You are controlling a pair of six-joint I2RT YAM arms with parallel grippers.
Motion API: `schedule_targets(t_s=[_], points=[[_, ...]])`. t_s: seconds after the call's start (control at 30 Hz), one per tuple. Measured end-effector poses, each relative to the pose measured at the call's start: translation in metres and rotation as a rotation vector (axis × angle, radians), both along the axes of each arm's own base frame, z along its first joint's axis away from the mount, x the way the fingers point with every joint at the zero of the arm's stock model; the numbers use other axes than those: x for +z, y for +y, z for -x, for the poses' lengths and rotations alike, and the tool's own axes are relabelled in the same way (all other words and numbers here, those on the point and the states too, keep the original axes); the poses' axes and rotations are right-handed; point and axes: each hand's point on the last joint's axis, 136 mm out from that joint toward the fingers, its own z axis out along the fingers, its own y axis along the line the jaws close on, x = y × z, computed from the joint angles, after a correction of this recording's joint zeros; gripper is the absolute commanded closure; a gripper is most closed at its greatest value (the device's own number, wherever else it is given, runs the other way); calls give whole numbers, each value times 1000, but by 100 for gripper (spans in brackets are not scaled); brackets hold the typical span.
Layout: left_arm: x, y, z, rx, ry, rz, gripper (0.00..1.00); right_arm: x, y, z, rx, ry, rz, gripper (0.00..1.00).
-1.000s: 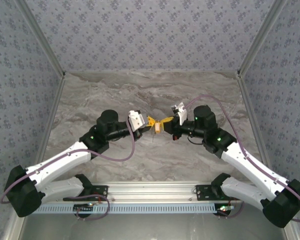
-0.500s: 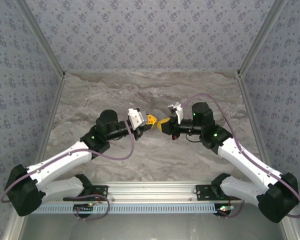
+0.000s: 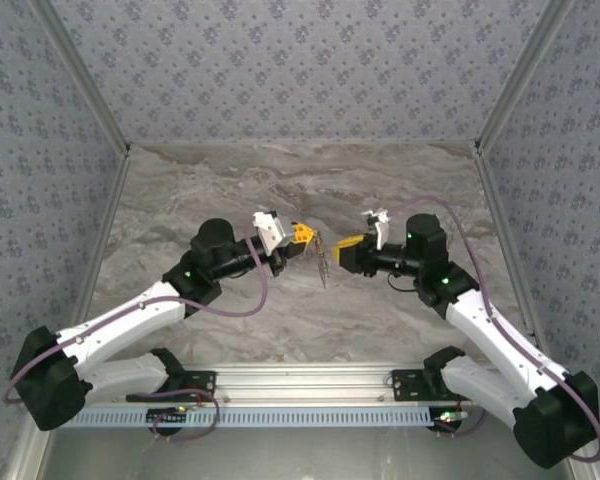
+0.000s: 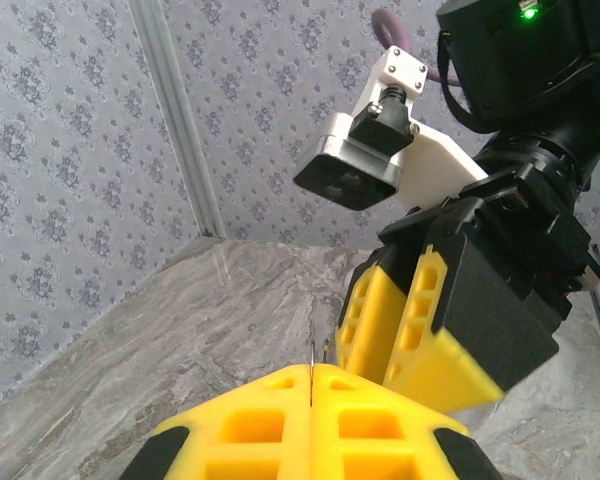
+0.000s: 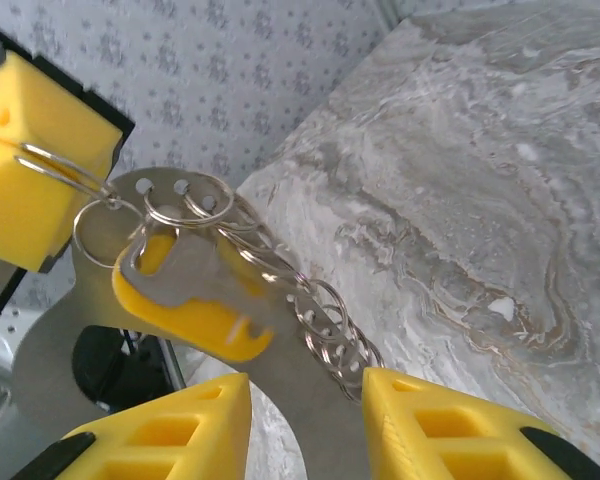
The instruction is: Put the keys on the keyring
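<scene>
Pinches the keyring [image 5: 58, 165] in the tightly closed left gripper [image 3: 306, 236], raised over mid-table. Dangles a yellow-capped key [image 5: 185, 290] and a chain [image 5: 320, 310] of small rings from it. Holds the right gripper [image 3: 346, 244] narrowly parted, empty, just right of them.

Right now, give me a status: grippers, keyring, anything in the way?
Left gripper shut on keyring. Right gripper open, apart from it. Tag and chain dangle from keyring, in front of right gripper.
</scene>
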Motion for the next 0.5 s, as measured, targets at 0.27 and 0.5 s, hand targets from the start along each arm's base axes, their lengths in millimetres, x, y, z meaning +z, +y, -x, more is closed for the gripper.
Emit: schedule_targets(t_s=[0.27, 0.5], points=[[2, -3, -3, 4, 50, 42, 100, 28, -15, -19, -133, -35, -106, 52], [6, -1, -11, 12, 147, 110, 100, 63, -15, -27, -162, -101, -250, 48]])
